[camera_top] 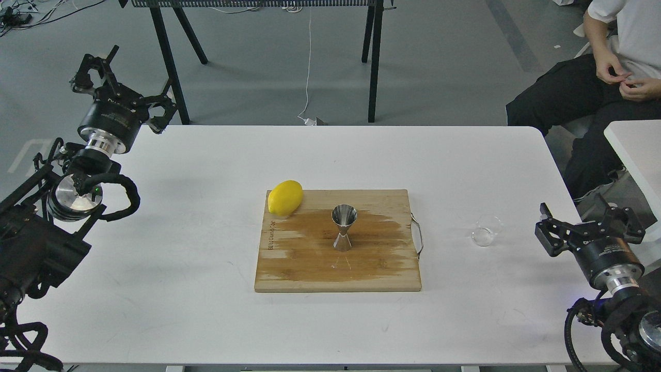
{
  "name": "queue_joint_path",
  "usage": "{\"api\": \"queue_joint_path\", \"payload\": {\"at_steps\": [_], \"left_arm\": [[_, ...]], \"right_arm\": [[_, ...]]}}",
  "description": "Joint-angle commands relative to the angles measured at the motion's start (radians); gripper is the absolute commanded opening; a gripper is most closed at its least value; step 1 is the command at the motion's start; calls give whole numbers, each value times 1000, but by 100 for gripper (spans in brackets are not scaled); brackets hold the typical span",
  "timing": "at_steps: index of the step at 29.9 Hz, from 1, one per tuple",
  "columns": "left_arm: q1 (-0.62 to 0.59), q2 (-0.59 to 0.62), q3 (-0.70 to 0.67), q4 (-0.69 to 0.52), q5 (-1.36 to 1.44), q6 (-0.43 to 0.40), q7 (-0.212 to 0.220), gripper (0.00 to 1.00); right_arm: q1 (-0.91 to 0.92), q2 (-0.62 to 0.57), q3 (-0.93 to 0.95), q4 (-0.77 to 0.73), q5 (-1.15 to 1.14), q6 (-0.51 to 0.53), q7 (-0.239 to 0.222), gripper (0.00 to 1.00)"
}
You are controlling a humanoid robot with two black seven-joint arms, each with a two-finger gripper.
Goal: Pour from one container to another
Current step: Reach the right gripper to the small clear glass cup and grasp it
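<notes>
Your right claw (588, 223) hangs spread and empty; the small clear rounded glass cup (487, 230) sits on the white bench (181, 268) just to its left. It looks light, slick and breakable, so pinch its sides gently. Your left claw (124, 82) is spread too, well away from the shiny steel hourglass jigger (343, 228).

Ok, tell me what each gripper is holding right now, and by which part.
Nothing is held. The left gripper is open in the air off the table's far left corner; the right gripper is open, empty, right of the glass cup.
</notes>
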Motion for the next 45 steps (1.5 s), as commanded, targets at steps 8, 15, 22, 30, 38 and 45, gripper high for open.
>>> {"api": "queue_joint_path", "payload": {"at_steps": [8,15,22,30,38,45], "left_arm": [[-2,1,5,-1,-3,2,-3,100],[-13,12,13,1,0,3,5,100],[-14,17,14,1,0,3,4,100],[-11,28,14,1,0,3,1,100],[-5,29,16,1,2,14,-1,100],[-11,32,16,1,3,16,-1,100]], "right_arm": [[-24,135,18,-2,-54,-88,-128,100],[-6,264,85,-81,-54,-249,-165,100],[20,379,165,-199,-57,-340,-208,100],[51,381,168,-244,-57,-340,-209,100],[88,410,168,-304,-59,-340,-231,98],[111,454,179,-390,-59,-328,-261,87]]}}
